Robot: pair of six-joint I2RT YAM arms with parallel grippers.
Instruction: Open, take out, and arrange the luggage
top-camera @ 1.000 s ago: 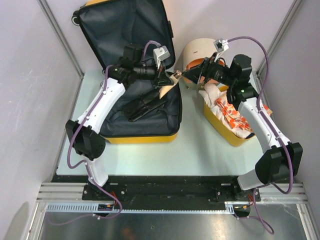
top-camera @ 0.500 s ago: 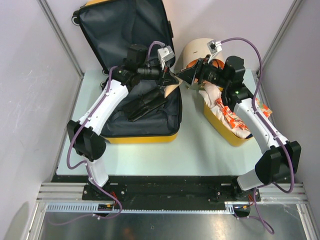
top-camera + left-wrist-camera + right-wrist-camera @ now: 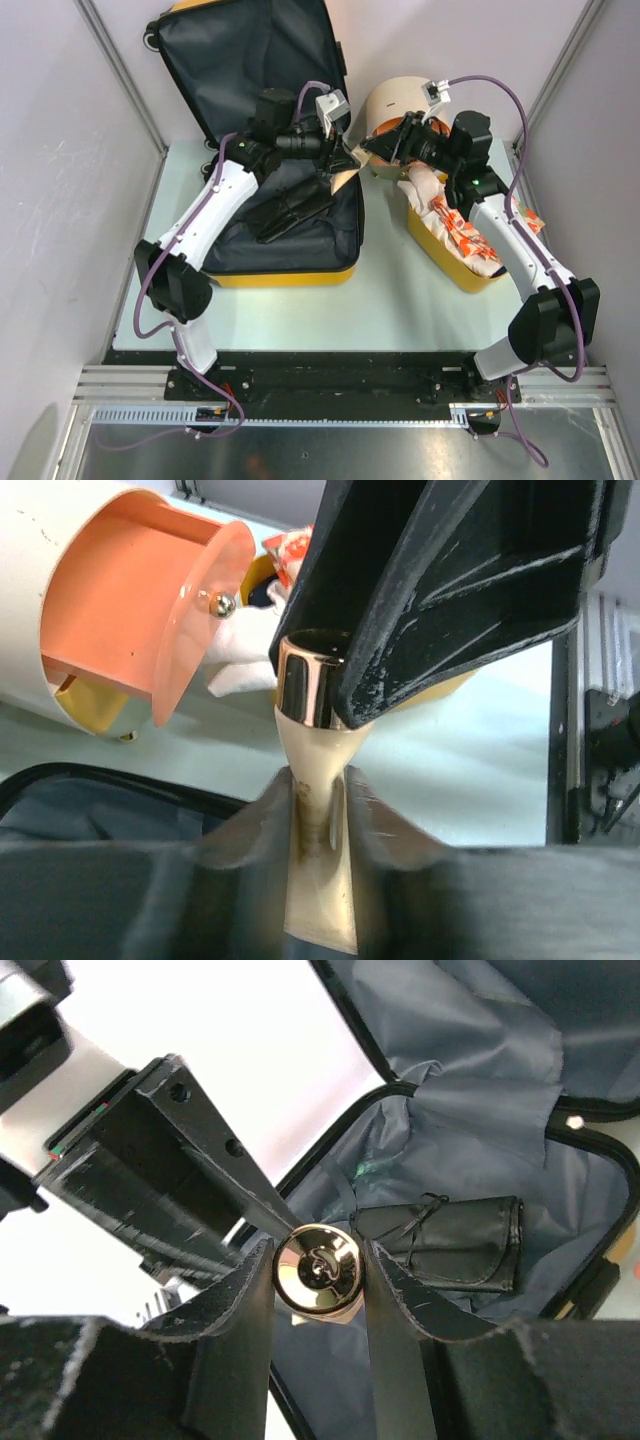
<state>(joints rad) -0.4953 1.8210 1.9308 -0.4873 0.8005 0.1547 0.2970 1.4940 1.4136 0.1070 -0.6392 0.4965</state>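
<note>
Item: luggage, open on table, left side, lid propped upright behind. My left tool loosens around cream bottle's middle; my right tool clamps its gold cap.

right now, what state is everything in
luggage: open, lid raised
black pouch: rolled, tied, inside luggage
tube: capped, between both grippers
right gripper: shut on tube's cap
left gripper: around tube's middle, grip unclear
drum box: door open
basket: full of cloth
</note>
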